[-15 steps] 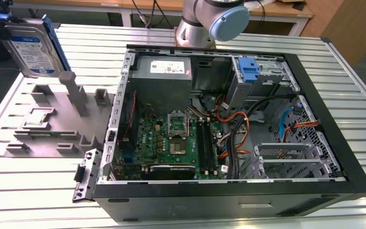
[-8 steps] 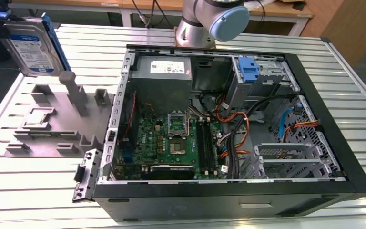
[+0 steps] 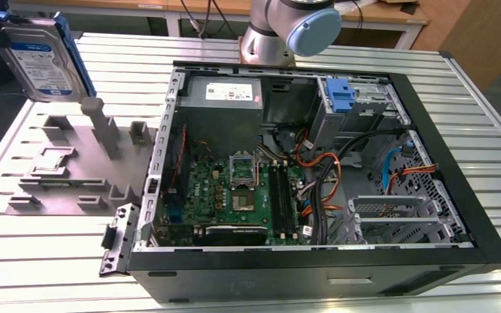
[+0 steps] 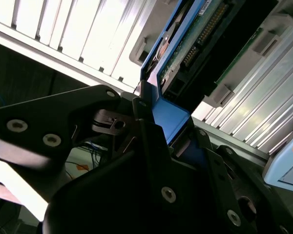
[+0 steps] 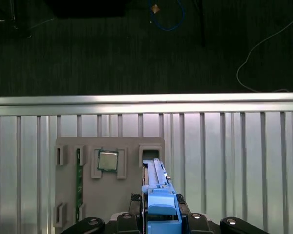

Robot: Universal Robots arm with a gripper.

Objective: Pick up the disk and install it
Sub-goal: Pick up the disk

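We hold the disk (image 3: 40,52) upright above the tray (image 3: 85,186), at the exterior view's left, well apart from the case (image 3: 320,274). Our gripper (image 5: 161,218) is clamped on its blue rails. We judge it stiff, weighty and shock-sensitive, and the rails the safest grip.

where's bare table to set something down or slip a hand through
In the exterior view, bare table lies at lower left, in front of the grey fixture, and right of the case. Crowded: cables inside the case, the fixture's posts, and the upper left corner, where the tool holds the disk.
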